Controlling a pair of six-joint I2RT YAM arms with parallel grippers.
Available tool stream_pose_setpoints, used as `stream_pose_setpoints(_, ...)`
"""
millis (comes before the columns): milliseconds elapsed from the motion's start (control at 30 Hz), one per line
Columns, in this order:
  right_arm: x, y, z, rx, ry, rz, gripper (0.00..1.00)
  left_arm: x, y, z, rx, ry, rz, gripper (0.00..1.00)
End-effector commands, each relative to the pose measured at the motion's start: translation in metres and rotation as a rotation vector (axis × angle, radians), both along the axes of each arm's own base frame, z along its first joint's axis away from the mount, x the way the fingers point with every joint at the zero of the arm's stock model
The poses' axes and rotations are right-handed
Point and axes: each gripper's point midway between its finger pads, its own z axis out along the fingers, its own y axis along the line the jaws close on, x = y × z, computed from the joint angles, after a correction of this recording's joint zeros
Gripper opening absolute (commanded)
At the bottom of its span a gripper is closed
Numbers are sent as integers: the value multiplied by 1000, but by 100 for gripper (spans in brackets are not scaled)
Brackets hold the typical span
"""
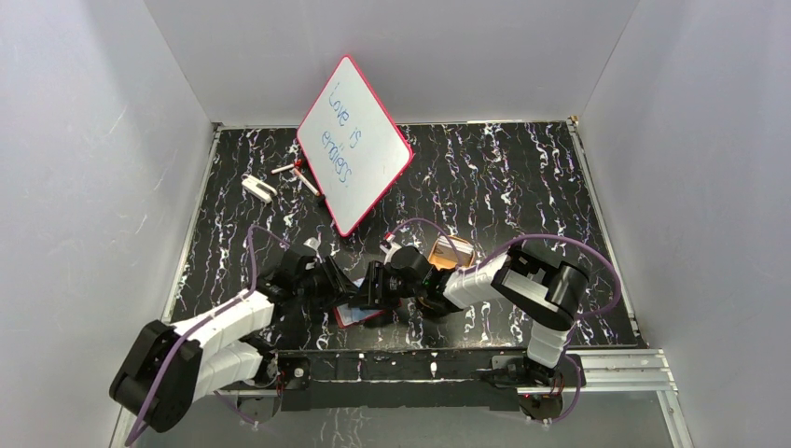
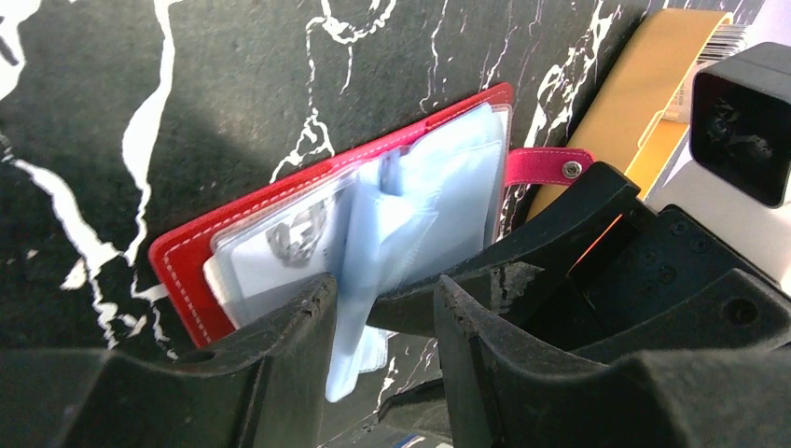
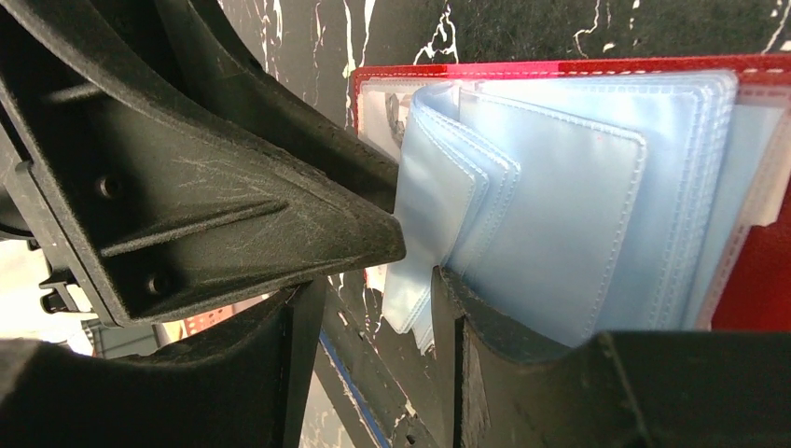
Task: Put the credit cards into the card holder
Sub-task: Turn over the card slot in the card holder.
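The card holder lies open on the black marbled table, near the front edge between the two arms. Its red cover faces down and its clear bluish sleeves fan upward. From above, the arms cover all but one corner of it.

One pale credit card sits in a sleeve on the left half. Its print is too faint to read, and the overlapping sleeves hide its right side.

The left gripper stands with its jaws apart. A loose sleeve leaf and one finger of the other tool are in the gap, and no clamping is visible. The right gripper is also parted, with a bundle of sleeve edges hanging between its fingers. Whether these are touched cannot be told.

The snap tab points toward an orange-tan tray, which is cut off by the frame. A red-framed whiteboard stands tilted farther back.
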Motion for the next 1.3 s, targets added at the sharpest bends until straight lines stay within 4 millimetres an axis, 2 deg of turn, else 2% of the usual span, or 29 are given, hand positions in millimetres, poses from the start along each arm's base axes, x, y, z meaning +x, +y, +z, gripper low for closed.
stream_pose_setpoints(0, 10, 7, 8, 35, -38, -25, 54, -22, 7, -22, 66, 87, -70, 43)
stream_pose_setpoints(100, 7, 10, 8, 32, -41, 3, 52, -21, 7, -26, 80, 97, -82, 43)
stream_pose_setpoints(200, 7, 12, 8, 35, -45, 16, 51, -24, 8, -33, 107, 130, -95, 36)
stream_pose_setpoints(300, 6, 13, 9, 36, -47, 28, 50, -25, 10, -37, 126, 141, -97, 23)
stream_pose_setpoints(433, 5, 13, 16, 45, -62, 40, 50, -23, 14, -37, 147, 132, -82, 0)
stream_pose_setpoints(600, 7, 9, 38, 33, -111, 47, 53, -22, 17, -38, 159, 126, -63, 0)
stream_pose_setpoints(767, 24, -13, 52, -47, -191, -25, 56, -22, 16, -39, 148, 131, -59, 0)
stream_pose_setpoints(867, 28, -19, 50, -45, -182, -24, 57, -23, 15, -39, 140, 130, -53, 0)
stream_pose_setpoints(1000, 23, -12, 46, -26, -164, 13, 56, -22, 15, -38, 135, 125, -48, 0)
stream_pose_setpoints(1267, 20, -3, 25, -34, -111, 44, 56, -21, 14, -34, 121, 114, -42, 0)
